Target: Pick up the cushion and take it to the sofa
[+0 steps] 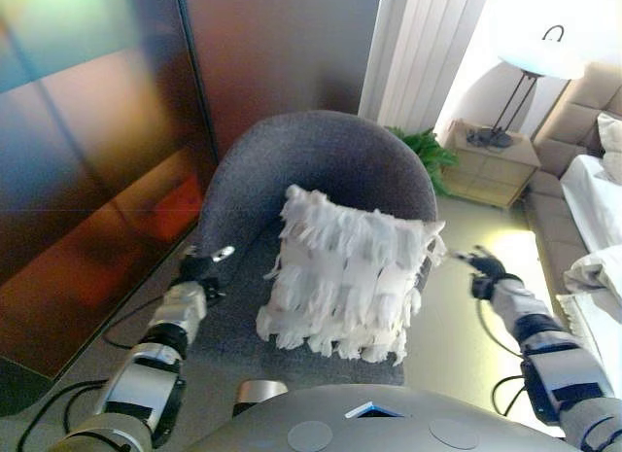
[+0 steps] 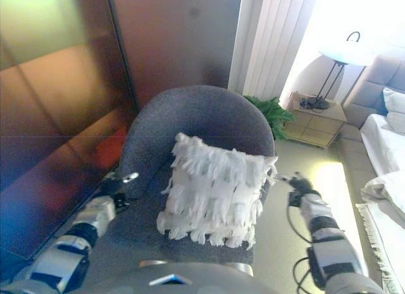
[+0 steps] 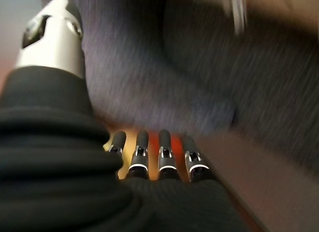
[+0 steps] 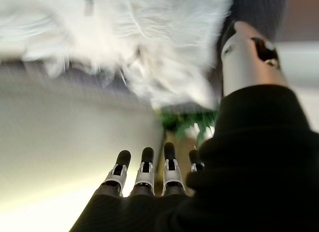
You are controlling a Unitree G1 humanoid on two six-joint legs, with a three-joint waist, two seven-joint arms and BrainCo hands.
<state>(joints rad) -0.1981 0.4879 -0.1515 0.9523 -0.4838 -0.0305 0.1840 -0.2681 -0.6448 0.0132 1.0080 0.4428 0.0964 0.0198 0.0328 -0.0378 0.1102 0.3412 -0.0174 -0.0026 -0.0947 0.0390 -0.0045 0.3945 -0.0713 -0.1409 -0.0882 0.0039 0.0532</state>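
A white fringed cushion (image 1: 345, 275) leans upright on the seat of a round grey armchair (image 1: 326, 160). It also shows in the right eye view (image 2: 215, 189) and in the right wrist view (image 4: 144, 37). My left hand (image 1: 199, 270) is open and empty beside the chair's left arm. The grey chair fabric (image 3: 199, 77) fills its wrist view. My right hand (image 1: 483, 269) is open and empty to the right of the cushion, apart from it. No sofa is clearly in view.
A dark wall panel (image 1: 87, 160) stands to the left of the chair. Behind it are a white curtain (image 1: 423, 53), a green plant (image 1: 428, 151) and a bedside table (image 1: 491, 165) with a lamp (image 1: 535, 68). A bed with white linen (image 1: 598, 238) is at the right.
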